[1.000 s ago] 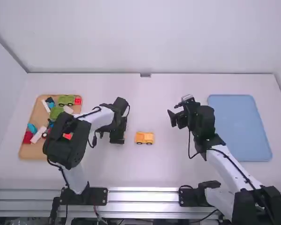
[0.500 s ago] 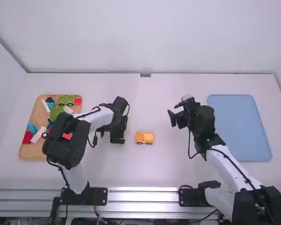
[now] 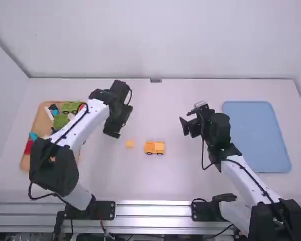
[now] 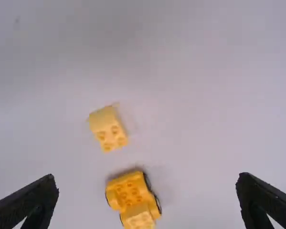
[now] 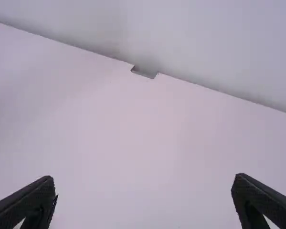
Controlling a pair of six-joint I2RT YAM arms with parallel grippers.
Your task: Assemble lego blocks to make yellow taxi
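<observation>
My left gripper [image 3: 111,135] is above the table, up and to the left of a small yellow block [image 3: 130,144]. The orange-yellow wheeled car body [image 3: 155,147] stands just right of that block, apart from it. In the left wrist view the left gripper [image 4: 147,198] is wide open, with the studded yellow block [image 4: 108,129] and the car body [image 4: 132,194] on the table below. My right gripper [image 3: 184,124] holds over the table right of the middle; in the right wrist view the right gripper [image 5: 143,198] is open with nothing between its fingers.
A wooden tray [image 3: 25,161] with several loose blocks, green, red, blue and white, lies at the left, partly under the left arm. A blue tray [image 3: 256,135] lies at the right. The table's back edge meets a white wall.
The left gripper has moved up off the table and slightly left, uncovering the small yellow block beside the car body. The right arm and the car body have kept still.
</observation>
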